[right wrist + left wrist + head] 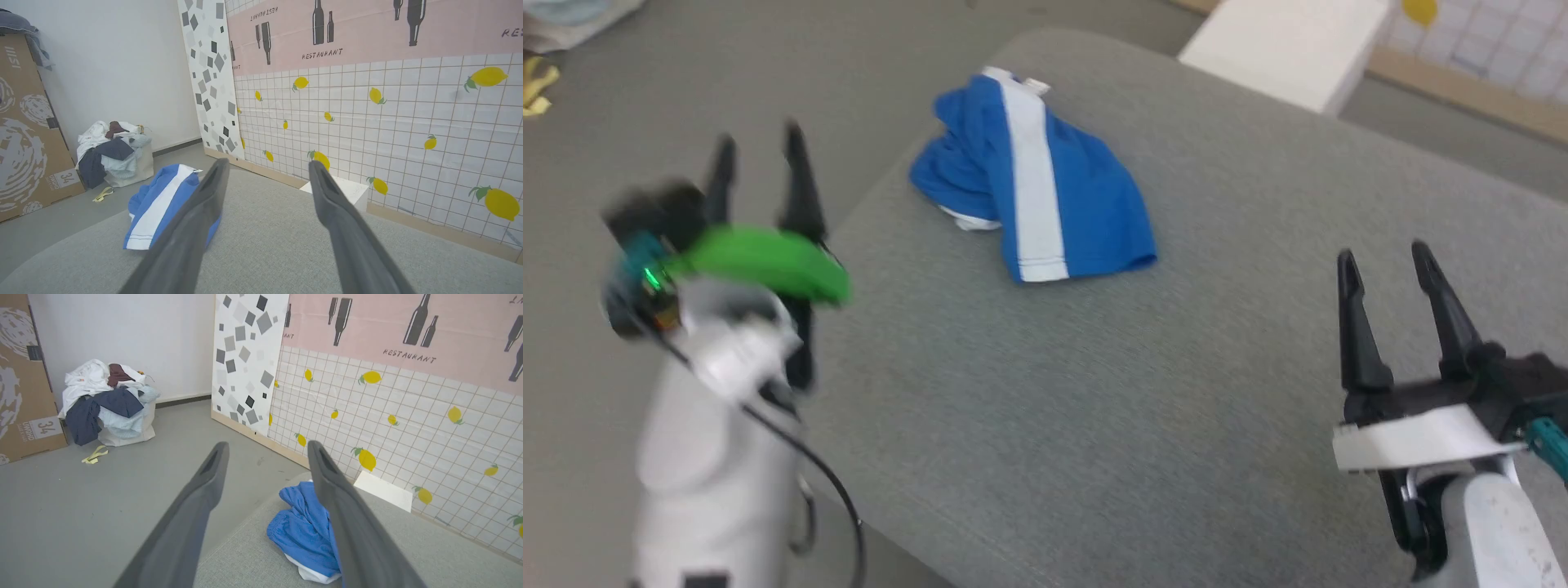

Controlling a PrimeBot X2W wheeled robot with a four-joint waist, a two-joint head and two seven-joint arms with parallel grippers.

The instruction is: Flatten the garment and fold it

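Between left fingers (800, 192) and right fingers (1356, 327), both spread empty, lies one garment (1086, 196).

look: I see the garment (1045, 188) as blue shorts with one wide white stripe
state: crumpled, bunched, not folded
place: on the grey padded surface (1094, 425), near its far left corner

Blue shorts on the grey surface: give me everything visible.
The garment is royal-blue cloth shorts with a wide white stripe, a small white tag at the far end and a gathered waistband. It lies crumpled, not flat, on the grey fabric surface near its left edge. The left gripper and right gripper are open, both clear of it.
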